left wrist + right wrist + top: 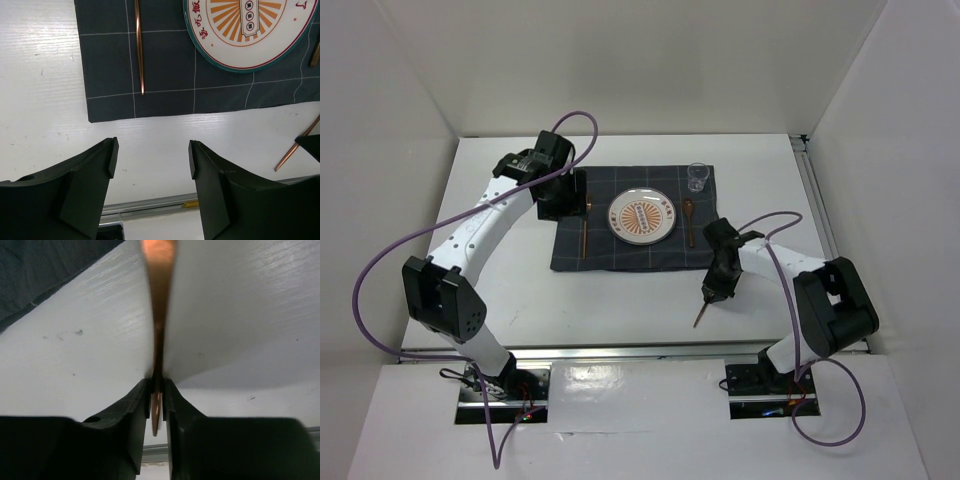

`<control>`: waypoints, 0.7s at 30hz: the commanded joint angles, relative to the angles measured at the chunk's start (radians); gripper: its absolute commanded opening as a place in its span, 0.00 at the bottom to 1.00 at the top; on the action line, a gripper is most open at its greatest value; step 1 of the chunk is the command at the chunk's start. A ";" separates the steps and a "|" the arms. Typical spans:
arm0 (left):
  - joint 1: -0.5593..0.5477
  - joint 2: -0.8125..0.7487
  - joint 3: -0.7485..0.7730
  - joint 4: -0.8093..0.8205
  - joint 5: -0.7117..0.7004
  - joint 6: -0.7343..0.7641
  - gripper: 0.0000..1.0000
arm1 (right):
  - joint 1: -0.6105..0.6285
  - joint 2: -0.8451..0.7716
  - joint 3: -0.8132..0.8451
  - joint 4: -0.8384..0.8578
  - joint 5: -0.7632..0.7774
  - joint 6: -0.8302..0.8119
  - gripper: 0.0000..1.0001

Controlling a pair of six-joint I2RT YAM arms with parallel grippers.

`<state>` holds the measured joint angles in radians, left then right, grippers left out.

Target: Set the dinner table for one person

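My right gripper (157,386) pinches thin copper utensil (159,305). I lift slow, keep level, lay it on mat (620,256) right of plate (642,216). Left gripper (152,157) wide open, holds nothing.

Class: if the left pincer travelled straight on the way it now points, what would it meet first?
Most likely the bare white dinner table, just short of the dark mat's edge. The left pincer stands open with nothing between, though depth is uncertain.
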<state>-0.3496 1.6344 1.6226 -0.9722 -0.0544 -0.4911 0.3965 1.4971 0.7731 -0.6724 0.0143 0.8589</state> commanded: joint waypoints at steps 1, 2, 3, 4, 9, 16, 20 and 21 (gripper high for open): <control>-0.002 -0.027 -0.001 0.003 -0.007 0.037 0.75 | 0.013 0.035 0.005 -0.018 0.087 0.051 0.22; -0.002 -0.027 -0.001 -0.006 -0.007 0.037 0.75 | 0.013 0.035 -0.006 -0.029 0.098 0.051 0.18; -0.002 -0.027 -0.001 -0.006 -0.007 0.037 0.75 | 0.013 0.035 -0.006 -0.029 0.110 0.060 0.13; -0.002 -0.027 0.008 -0.006 -0.007 0.037 0.75 | 0.013 0.020 -0.006 -0.050 0.119 0.071 0.04; -0.002 -0.027 -0.003 -0.006 -0.007 0.037 0.75 | 0.013 -0.066 0.031 -0.147 0.194 0.097 0.00; -0.002 -0.027 -0.013 0.003 0.002 0.037 0.75 | 0.013 -0.097 0.241 -0.257 0.308 -0.032 0.00; -0.002 -0.018 -0.013 0.003 0.011 0.037 0.75 | 0.013 0.013 0.389 -0.244 0.326 -0.186 0.00; -0.002 -0.018 -0.013 0.003 0.011 0.037 0.75 | 0.013 0.040 0.419 -0.233 0.326 -0.216 0.00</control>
<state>-0.3496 1.6341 1.6081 -0.9718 -0.0525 -0.4717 0.4057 1.4700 1.1103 -0.8944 0.2794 0.7681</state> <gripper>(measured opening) 0.753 0.061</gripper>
